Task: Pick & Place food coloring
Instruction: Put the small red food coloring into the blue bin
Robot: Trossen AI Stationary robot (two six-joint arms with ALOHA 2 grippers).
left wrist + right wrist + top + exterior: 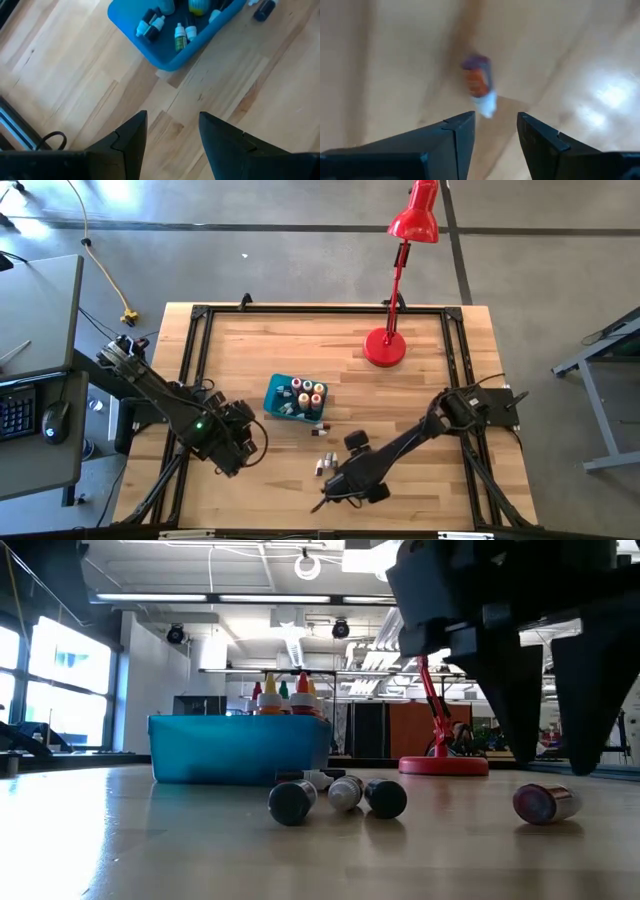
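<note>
The right gripper [495, 131] hangs with its fingers apart just above a small red-orange dropper bottle [479, 85] lying on the wooden table [420, 390]. More bottles stand in the teal-blue plastic tub [276, 396]; the left gripper [172, 134] waits nearby, fingers apart

A red desk lamp [392, 330] stands near the bench's [260, 350] far edge; a teal-blue tub [276, 396] sits roughly mid-bench.

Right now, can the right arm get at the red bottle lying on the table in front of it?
Probably yes. The right end effector is open, and the red bottle lies alone on bare wood just ahead of its fingers, with nothing between them.
</note>
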